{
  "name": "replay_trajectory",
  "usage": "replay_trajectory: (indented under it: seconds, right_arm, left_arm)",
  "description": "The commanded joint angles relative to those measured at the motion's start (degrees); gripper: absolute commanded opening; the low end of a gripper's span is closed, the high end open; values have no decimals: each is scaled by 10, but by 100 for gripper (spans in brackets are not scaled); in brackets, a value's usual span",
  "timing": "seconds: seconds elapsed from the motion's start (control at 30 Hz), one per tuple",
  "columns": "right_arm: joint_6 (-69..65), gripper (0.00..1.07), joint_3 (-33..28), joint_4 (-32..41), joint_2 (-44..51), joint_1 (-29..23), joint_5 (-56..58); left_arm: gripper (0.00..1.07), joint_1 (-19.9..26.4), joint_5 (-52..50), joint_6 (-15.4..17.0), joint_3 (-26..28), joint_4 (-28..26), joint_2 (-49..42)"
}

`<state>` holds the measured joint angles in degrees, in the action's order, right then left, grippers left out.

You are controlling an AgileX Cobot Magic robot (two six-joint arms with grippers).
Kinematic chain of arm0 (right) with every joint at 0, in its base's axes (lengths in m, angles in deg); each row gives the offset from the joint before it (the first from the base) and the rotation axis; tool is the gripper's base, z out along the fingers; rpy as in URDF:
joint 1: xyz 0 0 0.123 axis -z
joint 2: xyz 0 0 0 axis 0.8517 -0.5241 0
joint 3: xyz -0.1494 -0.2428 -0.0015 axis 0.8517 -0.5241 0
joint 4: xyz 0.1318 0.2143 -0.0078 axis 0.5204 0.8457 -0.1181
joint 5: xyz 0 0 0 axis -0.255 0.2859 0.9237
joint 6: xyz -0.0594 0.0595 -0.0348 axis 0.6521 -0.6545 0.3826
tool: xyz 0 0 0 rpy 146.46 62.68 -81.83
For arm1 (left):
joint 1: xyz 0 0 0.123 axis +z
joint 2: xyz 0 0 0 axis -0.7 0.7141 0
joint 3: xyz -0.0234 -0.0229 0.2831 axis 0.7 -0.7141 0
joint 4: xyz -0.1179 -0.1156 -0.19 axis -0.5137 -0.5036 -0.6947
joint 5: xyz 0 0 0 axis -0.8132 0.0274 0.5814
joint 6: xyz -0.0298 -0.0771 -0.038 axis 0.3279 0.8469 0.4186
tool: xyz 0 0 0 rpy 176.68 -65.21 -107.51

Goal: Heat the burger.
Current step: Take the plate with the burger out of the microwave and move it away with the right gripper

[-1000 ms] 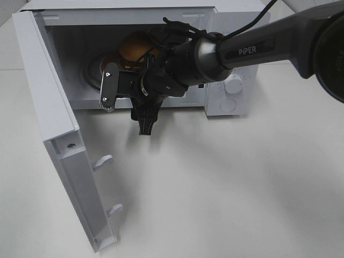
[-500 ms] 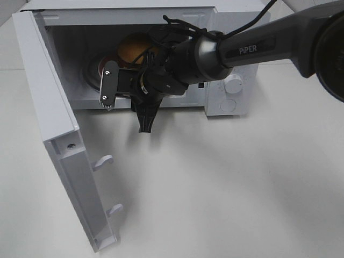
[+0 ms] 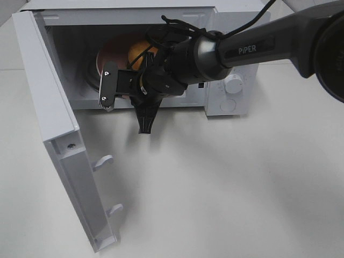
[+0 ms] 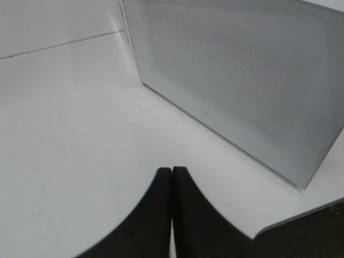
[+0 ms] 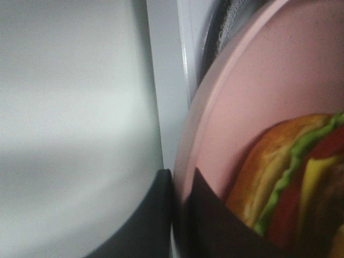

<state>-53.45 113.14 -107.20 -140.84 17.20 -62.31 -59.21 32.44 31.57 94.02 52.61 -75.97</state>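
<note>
Judging by how things lie now, seating the pink plate (image 5: 252, 80) deeper on the microwave (image 3: 226, 102) floor looks like the step in hand, so best done slow and level: keep the rim pinched low, hold the plate flat so the burger (image 5: 301, 177) cannot slide, push straight toward the back wall, and let go only once the plate rests fully inside the door sill. Nearest, at the front left of the counter (image 3: 226, 193), stands the door (image 3: 59, 134), swung wide open with its latch hooks pointing out; worth steering the forearm clear of it on any withdrawal. Beside the door's outer mesh face waits the left gripper (image 4: 172, 177), fingers pressed together on nothing, well above bare counter. Farther in, at the mouth of the cavity, reaches the right gripper (image 5: 180, 183), fingers closed thin onto the near rim of the plate, one above and one below. Just beyond those fingertips, on the plate and inside the cavity, sits the burger, bun golden, lettuce and cheese edges facing the wrist camera, close to the pinch but not touched by it. Farthest right, at the oven's control panel, two white knobs (image 3: 234, 84), not yet turned as far as can be told.
</note>
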Motion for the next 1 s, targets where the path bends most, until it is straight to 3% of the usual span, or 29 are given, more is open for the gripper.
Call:
replay_trajectory:
  seconds: [0.03,0.53,1.0]
  right_arm:
    - [-2,0,-2,2,9,-1,28]
    - [57,0,-3,11,36,-1,62]
    - [269,0,-3,137,77,-2,120]
  left_arm:
    - [0,3,-9,2,-2,-3,-11]
    - [0,3,-9,2,-2,-3,-11]
    - [0,3,-9,2,-2,-3,-11]
